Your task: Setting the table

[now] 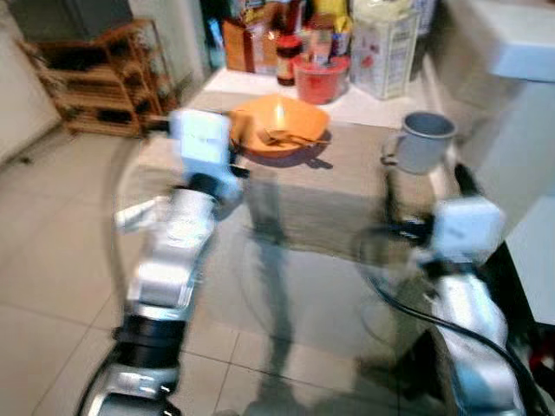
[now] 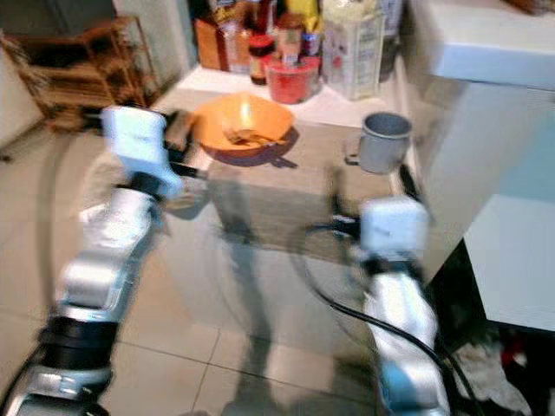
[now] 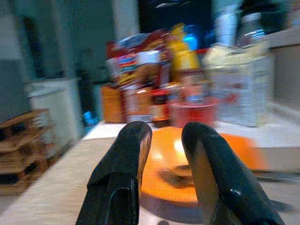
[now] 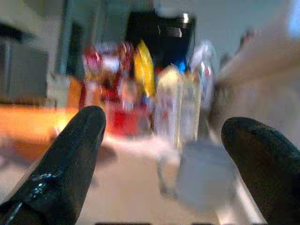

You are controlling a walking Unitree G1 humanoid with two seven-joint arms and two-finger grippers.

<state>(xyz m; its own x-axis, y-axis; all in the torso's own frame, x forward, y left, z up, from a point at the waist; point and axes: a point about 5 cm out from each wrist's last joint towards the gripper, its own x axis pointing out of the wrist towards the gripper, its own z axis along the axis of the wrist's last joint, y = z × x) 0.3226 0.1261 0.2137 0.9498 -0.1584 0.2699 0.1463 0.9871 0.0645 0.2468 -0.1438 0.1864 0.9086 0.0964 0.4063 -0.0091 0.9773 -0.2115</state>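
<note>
An orange bowl [image 1: 279, 126] with a utensil [image 1: 286, 137] lying in it sits on a beige mat [image 1: 347, 199] on the table. To its right stands a grey mug [image 1: 422, 141]. My left gripper [image 3: 166, 136] hovers just short of the bowl [image 3: 225, 164] on its left side, its fingers a little apart with nothing between them. My right gripper [image 4: 166, 131] is open wide and points at the mug [image 4: 201, 173] from the near side, not touching it. All views are blurred.
Groceries crowd the table's far end: a red tub [image 1: 321, 80], a white carton [image 1: 384, 52], jars and bags. A wooden rack [image 1: 104, 78] stands on the floor at the far left. A white counter [image 1: 520, 43] rises close on the right.
</note>
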